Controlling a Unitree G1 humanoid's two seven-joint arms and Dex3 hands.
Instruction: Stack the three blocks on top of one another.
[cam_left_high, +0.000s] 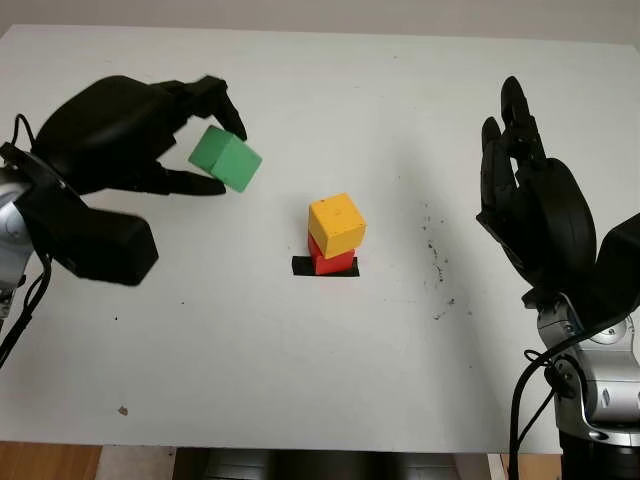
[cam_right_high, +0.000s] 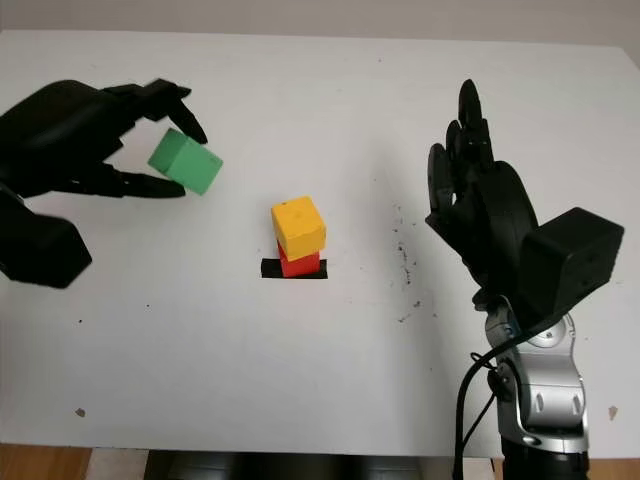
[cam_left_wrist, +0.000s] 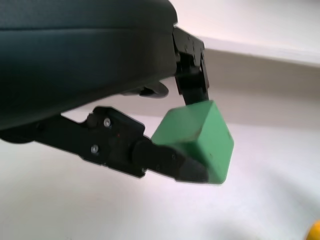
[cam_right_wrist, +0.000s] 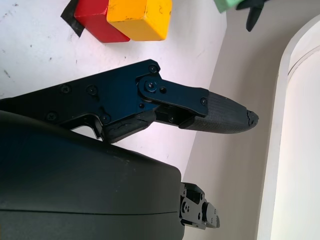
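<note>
The left hand (cam_left_high: 150, 135) pinches the green block (cam_left_high: 226, 159) above the table (cam_left_high: 300, 380), left of the yellow block (cam_left_high: 336, 223) on the red block (cam_left_high: 331, 259) (the waiting stack), while the right hand (cam_left_high: 530, 195), open, stands off to the right, out of the way

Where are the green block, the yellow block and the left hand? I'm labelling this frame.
green block (cam_left_high: 226, 159): left eye view, front face.
yellow block (cam_left_high: 337, 224): left eye view, front face.
left hand (cam_left_high: 105, 135): left eye view, back shell; grasping the green block.
</note>
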